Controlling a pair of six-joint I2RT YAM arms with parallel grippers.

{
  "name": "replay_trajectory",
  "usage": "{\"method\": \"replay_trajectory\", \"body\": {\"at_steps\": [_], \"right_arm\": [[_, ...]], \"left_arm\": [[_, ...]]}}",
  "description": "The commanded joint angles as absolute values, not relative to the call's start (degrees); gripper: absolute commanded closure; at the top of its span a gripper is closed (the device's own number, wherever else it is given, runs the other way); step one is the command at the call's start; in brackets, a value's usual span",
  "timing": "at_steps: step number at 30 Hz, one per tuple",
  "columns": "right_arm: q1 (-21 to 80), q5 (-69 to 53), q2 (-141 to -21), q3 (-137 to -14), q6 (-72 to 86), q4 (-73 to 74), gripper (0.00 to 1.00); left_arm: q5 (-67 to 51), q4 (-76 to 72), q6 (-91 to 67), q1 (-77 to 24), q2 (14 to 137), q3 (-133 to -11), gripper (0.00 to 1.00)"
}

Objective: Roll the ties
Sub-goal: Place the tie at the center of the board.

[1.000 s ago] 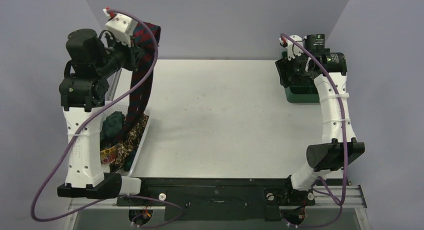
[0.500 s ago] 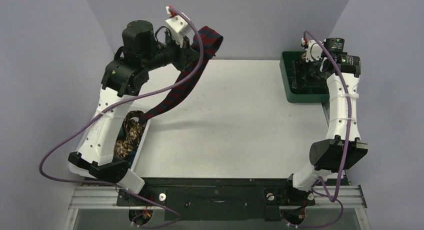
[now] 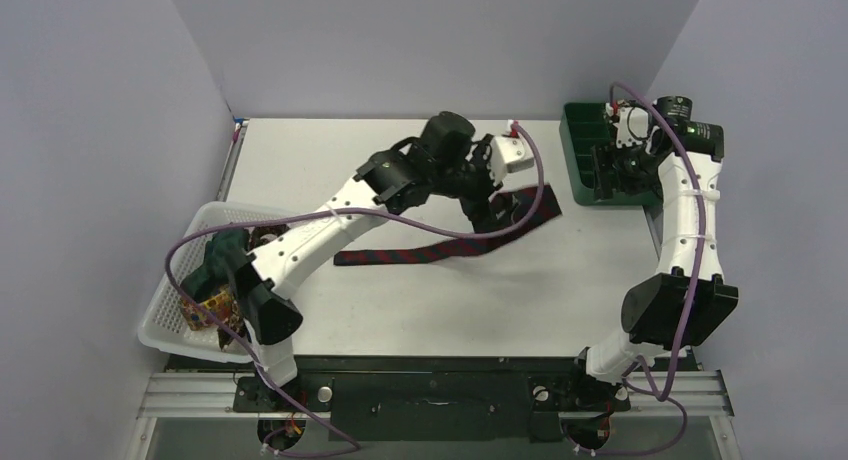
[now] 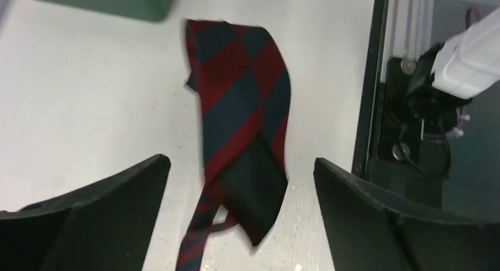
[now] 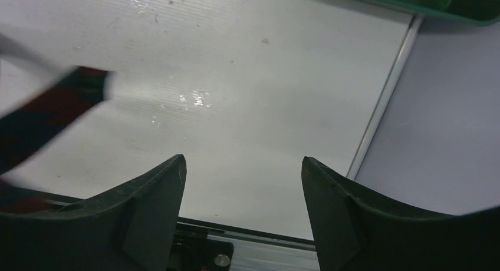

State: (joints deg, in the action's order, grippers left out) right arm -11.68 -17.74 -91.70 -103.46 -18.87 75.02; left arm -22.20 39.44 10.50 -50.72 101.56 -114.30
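A dark navy tie with red diagonal stripes (image 3: 430, 250) is dropping loose onto the white table, running from the middle to its wide end near the green tray. In the left wrist view the same tie (image 4: 242, 106) is folded over itself, below and between my fingers. My left gripper (image 3: 495, 215) (image 4: 240, 161) hovers over that wide end, open and holding nothing. More ties sit in the white mesh basket (image 3: 165, 325), among them a dark green one (image 3: 225, 250) and a multicoloured one (image 3: 205, 310). My right gripper (image 3: 612, 170) (image 5: 243, 159) is open and empty at the tray's near edge.
The green compartment tray (image 3: 578, 150) (image 5: 413, 3) stands at the back right corner. The basket sits at the table's left front. The striped tie's end (image 5: 53, 115) shows blurred at the left of the right wrist view. The black rail (image 4: 368, 82) marks the table's near edge.
My left arm swung from the back left to the middle right, pulling the striped tie out of the basket, then opened and let it drop on the table. The basket stayed where it was.
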Motion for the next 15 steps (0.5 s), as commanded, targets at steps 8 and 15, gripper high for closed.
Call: {"method": "replay_trajectory", "body": {"at_steps": [8,15], "right_arm": [[-12.72,-12.63,-91.06,-94.29,-32.46,78.88,0.36],[-4.22,-10.06,-94.51,-87.43,-34.50,77.94,0.42]], "left_arm": [[-25.63,42.75,28.14,-31.69,86.33,-81.74,0.03],[-25.25,49.03,32.50,-14.46,90.33,-74.10,0.09]]}}
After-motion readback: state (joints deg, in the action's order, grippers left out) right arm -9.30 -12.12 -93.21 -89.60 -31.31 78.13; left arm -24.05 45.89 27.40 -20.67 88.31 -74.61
